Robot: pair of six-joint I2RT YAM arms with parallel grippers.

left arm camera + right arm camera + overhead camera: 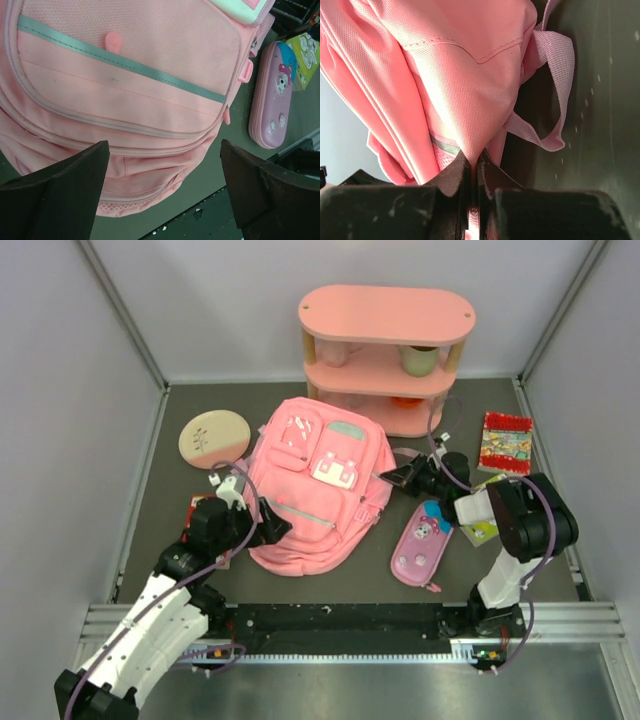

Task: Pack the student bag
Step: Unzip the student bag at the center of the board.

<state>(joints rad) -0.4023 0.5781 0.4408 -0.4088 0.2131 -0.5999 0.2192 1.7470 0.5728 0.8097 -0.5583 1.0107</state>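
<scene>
Overhead view with two wrist views. The student bag [315,485] is lying face-up at the centre of the frame on the dark table [330,582], below the pink shelf [385,315] and to the left of the pencil case [422,543]; its zips are appearing closed, so packing is judged barely begun. The right gripper [474,162] is reaching in from the right of the frame, and its jaws are pressing together on a thin fold of the bag's pink side fabric, with a loose strap [555,90] hanging just beside them. The left gripper [164,150] is hovering over the bag's lower left edge with its jaws spreading wide and gripping nothing. Several hazards are arising from this arrangement. The pinch is taking only a narrow bite of soft cloth, so a pull is likely to let the fold slide free. Since the left gripper is not pinning the bag, a pull could instead be dragging the whole bag sideways into the pencil case. The dangling strap could be snagging on the right fingers during any lift.
</scene>
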